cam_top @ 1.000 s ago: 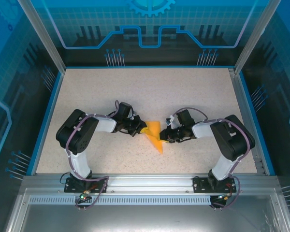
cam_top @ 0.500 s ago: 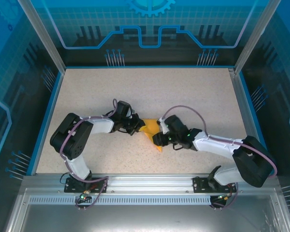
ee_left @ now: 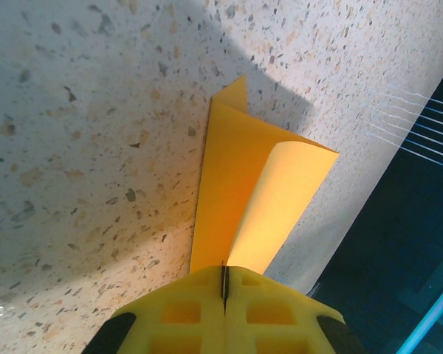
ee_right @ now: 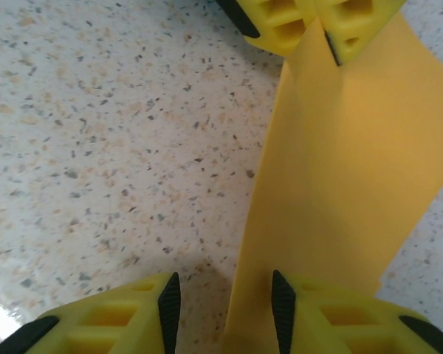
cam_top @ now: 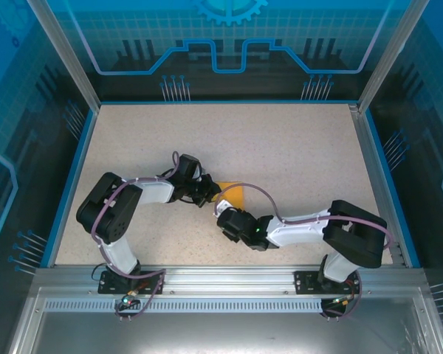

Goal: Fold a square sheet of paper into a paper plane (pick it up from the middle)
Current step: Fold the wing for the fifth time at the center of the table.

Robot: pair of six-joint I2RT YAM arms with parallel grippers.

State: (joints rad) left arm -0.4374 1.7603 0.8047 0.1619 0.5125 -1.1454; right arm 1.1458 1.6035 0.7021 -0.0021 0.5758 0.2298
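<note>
The square sheet of paper (cam_top: 235, 194) is bright orange and folded into a narrower creased shape on the speckled table. My left gripper (cam_top: 209, 195) is shut on its left end. In the left wrist view the paper (ee_left: 258, 192) fans out from the closed yellow fingers (ee_left: 192, 310) of my left gripper (ee_left: 224, 284). My right gripper (cam_top: 223, 218) sits at the paper's near end. In the right wrist view my right gripper (ee_right: 223, 313) is open. The paper's (ee_right: 347, 162) left edge lies in the gap by the right pad (ee_right: 280, 310), not pinched. The left gripper's fingers (ee_right: 295, 18) show at the top.
The speckled table (cam_top: 303, 147) has a blue rim (cam_top: 70, 184) and dark walls at the left, right and back. An aluminium rail (cam_top: 221, 276) runs along the near edge. The right arm's elbow (cam_top: 354, 228) lies low across the near right, with its cable (cam_top: 262, 195) looping over the paper.
The right arm has swung left and forward from the paper's right side to its near end, and its jaws have opened. The left gripper has kept its hold in place.
</note>
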